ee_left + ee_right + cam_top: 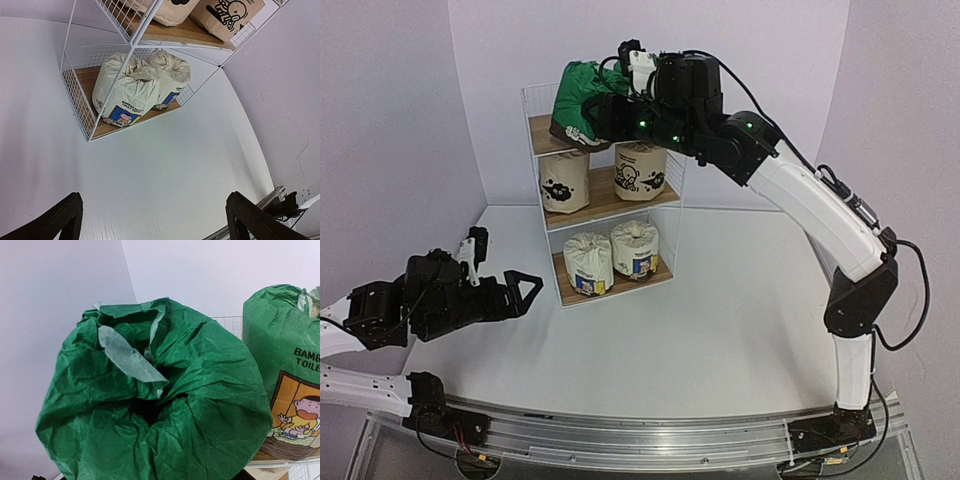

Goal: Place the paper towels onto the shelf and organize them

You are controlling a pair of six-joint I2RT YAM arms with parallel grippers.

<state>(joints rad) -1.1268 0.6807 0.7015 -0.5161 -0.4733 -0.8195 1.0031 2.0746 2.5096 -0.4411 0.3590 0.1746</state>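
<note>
White tabletop and pale walls frame the work. Fingers of the right gripper clamp a green roll, tilted over the top tier of the shelf, upper centre, beside its green twin. Best to level it, seat its base left of the twin, then let go. At lower left, the left gripper hangs spread and empty.

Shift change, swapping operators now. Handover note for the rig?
Left gripper: open, empty, left of the shelf.
Right gripper: shut on a green roll, tilted at the top tier's left side, not yet set down.
Second green roll stands on the top tier. Two beige rolls on the middle tier, two white rolls on the bottom.
Done: five shelved.
Left: stand the held roll beside its twin, release, withdraw.
</note>
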